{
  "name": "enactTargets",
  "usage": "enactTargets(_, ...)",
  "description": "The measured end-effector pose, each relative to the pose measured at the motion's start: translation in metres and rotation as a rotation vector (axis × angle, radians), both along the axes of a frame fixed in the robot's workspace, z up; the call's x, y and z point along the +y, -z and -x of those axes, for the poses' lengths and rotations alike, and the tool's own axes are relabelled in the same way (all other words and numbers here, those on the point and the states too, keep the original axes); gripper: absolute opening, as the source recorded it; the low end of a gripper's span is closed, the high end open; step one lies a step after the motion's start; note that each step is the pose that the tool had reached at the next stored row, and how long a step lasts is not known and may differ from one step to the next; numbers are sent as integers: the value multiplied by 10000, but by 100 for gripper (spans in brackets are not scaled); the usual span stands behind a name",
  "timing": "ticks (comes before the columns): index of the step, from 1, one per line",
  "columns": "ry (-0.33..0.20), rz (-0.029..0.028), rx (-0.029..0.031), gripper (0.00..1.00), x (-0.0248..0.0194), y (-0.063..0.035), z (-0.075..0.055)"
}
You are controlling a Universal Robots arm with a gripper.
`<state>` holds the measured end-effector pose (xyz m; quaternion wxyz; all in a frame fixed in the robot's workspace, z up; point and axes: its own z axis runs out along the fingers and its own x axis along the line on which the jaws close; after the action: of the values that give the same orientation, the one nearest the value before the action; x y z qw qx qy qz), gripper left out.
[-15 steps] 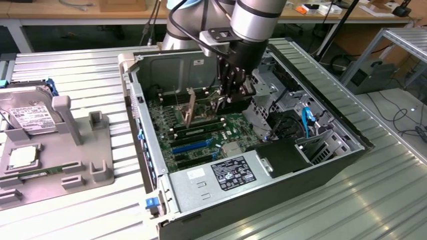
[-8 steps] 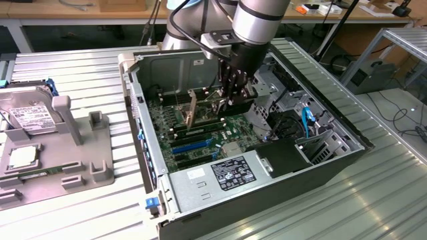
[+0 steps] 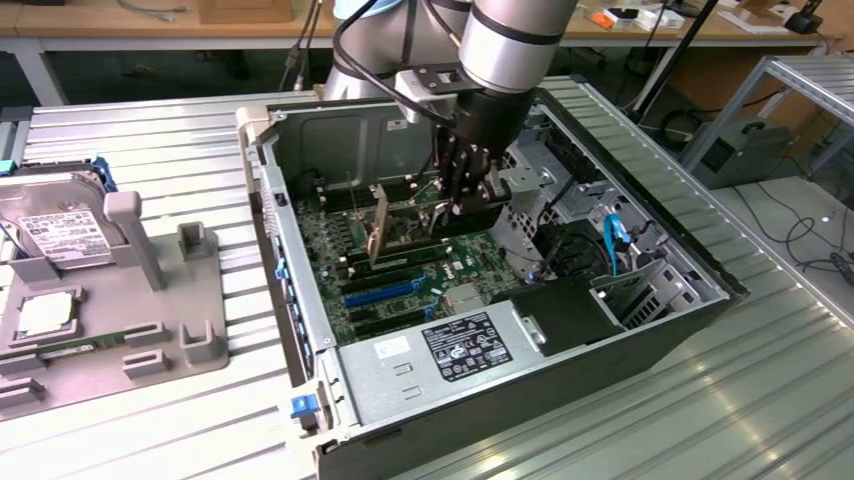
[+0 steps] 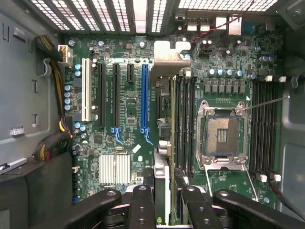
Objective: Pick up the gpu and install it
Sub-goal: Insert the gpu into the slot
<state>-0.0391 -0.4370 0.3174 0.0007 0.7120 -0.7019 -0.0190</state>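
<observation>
While our gripper (image 3: 461,205) hangs inside the open PC case (image 3: 667,300), its fingers (image 4: 143,200) pinch the gpu (image 4: 162,157) edge-on, w/ the card upright over the motherboard (image 4: 119,129). We see its bracket (image 4: 169,52) toward the rear grille, card between the blue slot (image 4: 145,100) and the CPU socket (image 4: 224,133). Can't tell if it's seated. On the exterior view's left, a hard drive (image 3: 60,230) sits in a gray tray (image 3: 160,320).

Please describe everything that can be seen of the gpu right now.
The gpu is a thin flat card with a silvery-tan metal bracket at one end. It stands on edge inside the open computer case, over the green motherboard beside the long blue slot. The tool grips it from both sides.
</observation>
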Motion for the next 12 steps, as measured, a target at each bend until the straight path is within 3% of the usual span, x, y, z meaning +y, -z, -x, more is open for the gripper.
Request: enactTargets(12, 0, 0, 0, 27, -22, 14, 49)
